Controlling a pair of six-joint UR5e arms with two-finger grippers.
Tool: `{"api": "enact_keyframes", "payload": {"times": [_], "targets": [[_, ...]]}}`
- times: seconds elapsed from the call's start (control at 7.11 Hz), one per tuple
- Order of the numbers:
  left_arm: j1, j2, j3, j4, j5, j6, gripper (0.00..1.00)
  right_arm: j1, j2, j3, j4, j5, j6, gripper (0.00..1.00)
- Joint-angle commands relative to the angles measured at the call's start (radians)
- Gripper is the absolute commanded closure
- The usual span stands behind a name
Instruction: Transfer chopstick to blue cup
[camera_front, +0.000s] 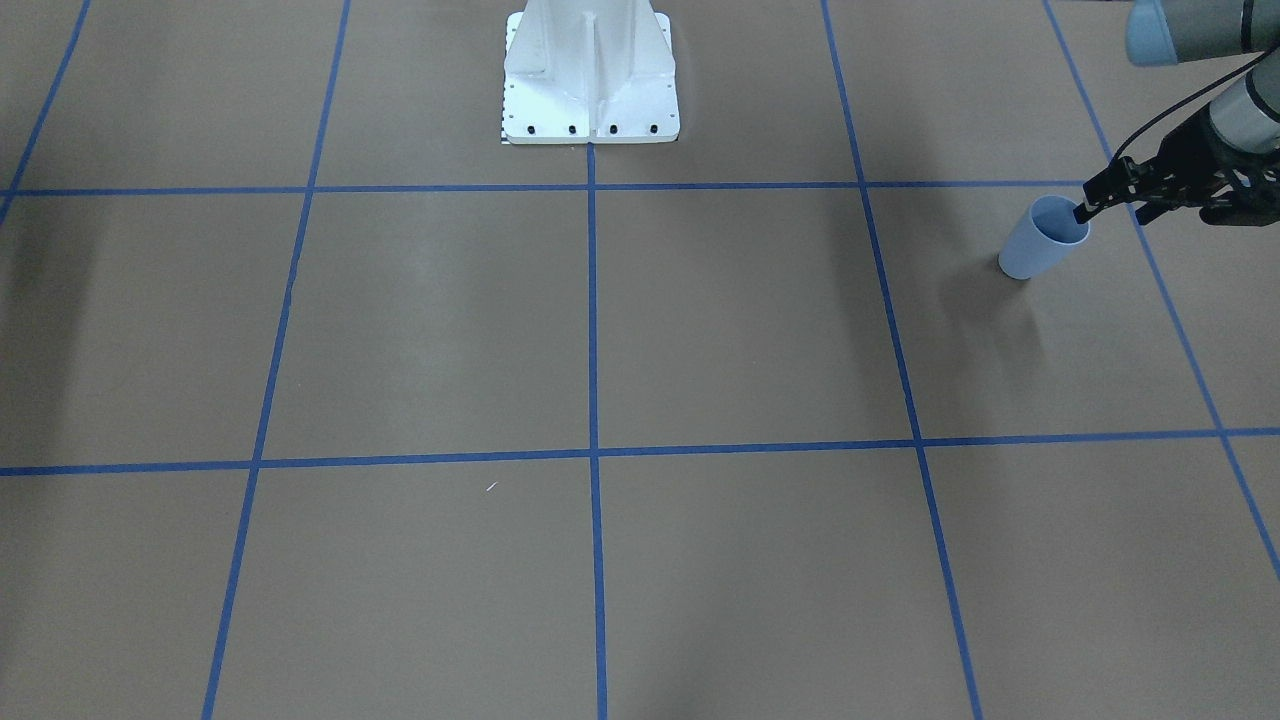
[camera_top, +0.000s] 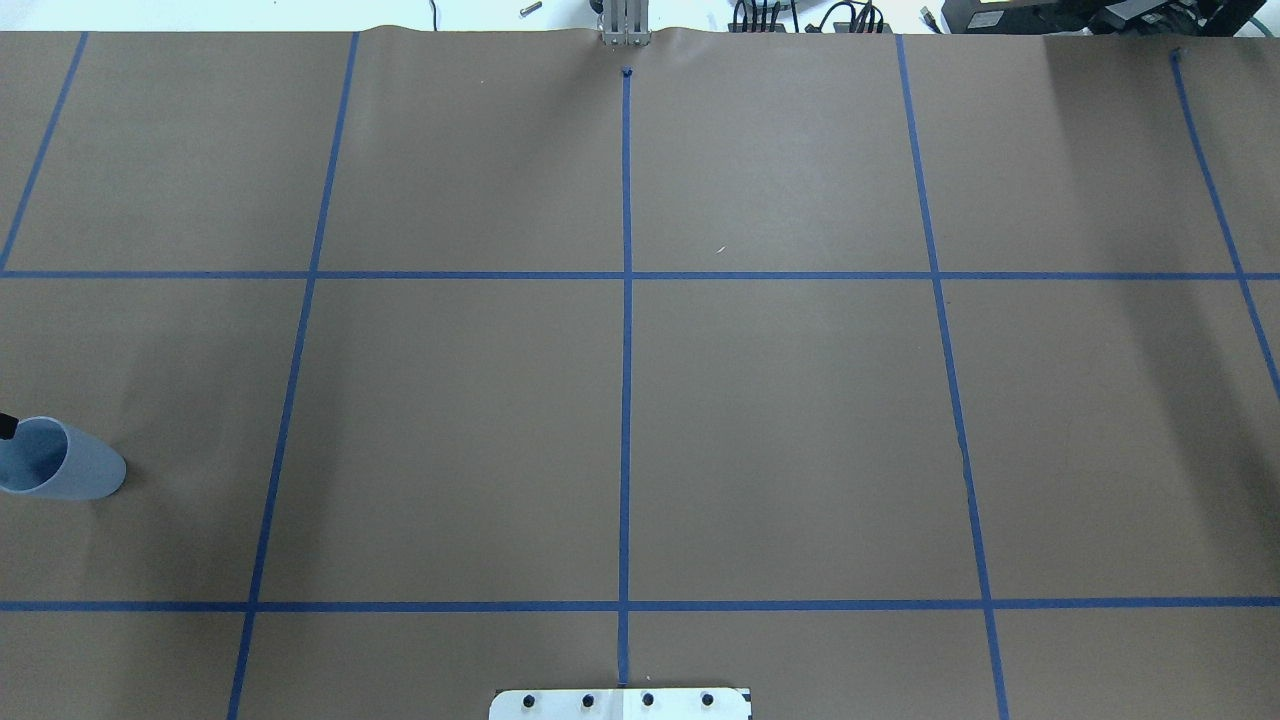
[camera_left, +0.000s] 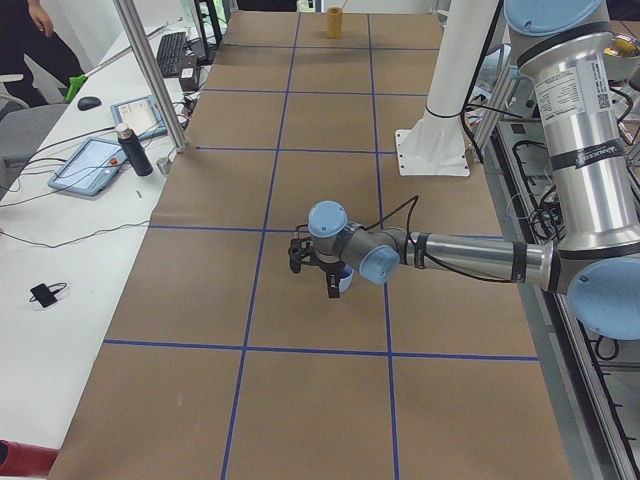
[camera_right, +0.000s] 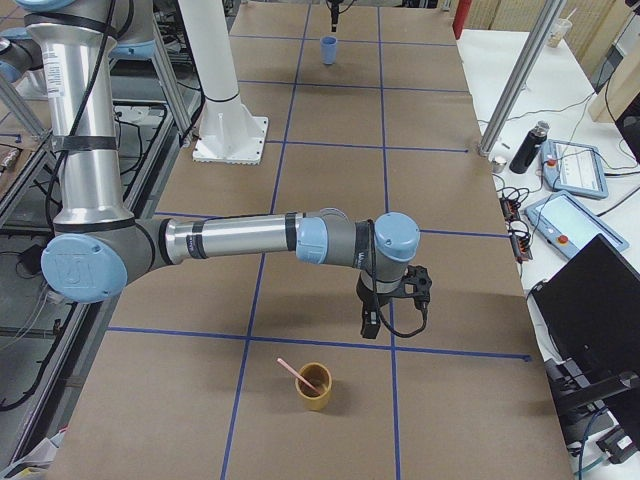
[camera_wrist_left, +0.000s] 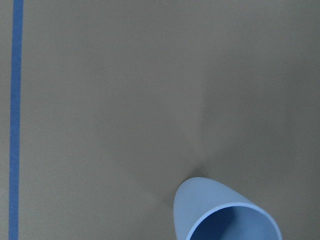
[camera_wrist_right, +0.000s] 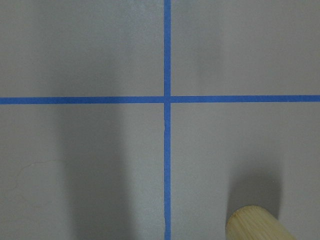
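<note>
Chopstick (camera_right: 297, 371) leans in a tan cup (camera_right: 318, 390) at the right end of the table (camera_right: 330, 180), with the right gripper (camera_right: 368, 330) poised nearby. The left gripper (camera_front: 1085, 210) is at the rim of the blue cup (camera_front: 1035, 248), not yet holding it. Both grippers are spread wide.

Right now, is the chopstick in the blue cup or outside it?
Out. The chopstick leans in the tan cup; the distant blue cup shows no stick.

The left arm (camera_left: 480, 262) reaches out low and almost level from its base. The wrist is bent so that the left gripper (camera_front: 1085, 209) points down toward the bench; its fingers are spread wide. The right arm (camera_right: 230, 238) is stretched out level in the same way, and the right gripper (camera_right: 385, 318) hangs vertically; its fingers are likewise spread wide.
</note>
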Motion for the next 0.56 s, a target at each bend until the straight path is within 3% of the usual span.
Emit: {"api": "enact_keyframes", "payload": {"times": [0.0,0.14,0.28,0.42], "targets": [[0.029,-0.03,0.037,-0.001,0.0,0.0,0.03,-0.002,0.001,0.0,0.0,0.0,0.0,0.0],[0.049,-0.031,0.043,-0.001,0.0,0.0,0.06,-0.007,0.001,-0.002,0.0,0.0,0.0,0.0],[0.068,-0.031,0.045,0.0,0.0,-0.011,0.27,-0.01,0.002,-0.003,0.0,0.0,0.0,0.0],[0.077,-0.031,0.045,0.0,0.002,-0.016,0.63,-0.011,0.002,-0.005,0.0,0.0,0.0,0.0]]}}
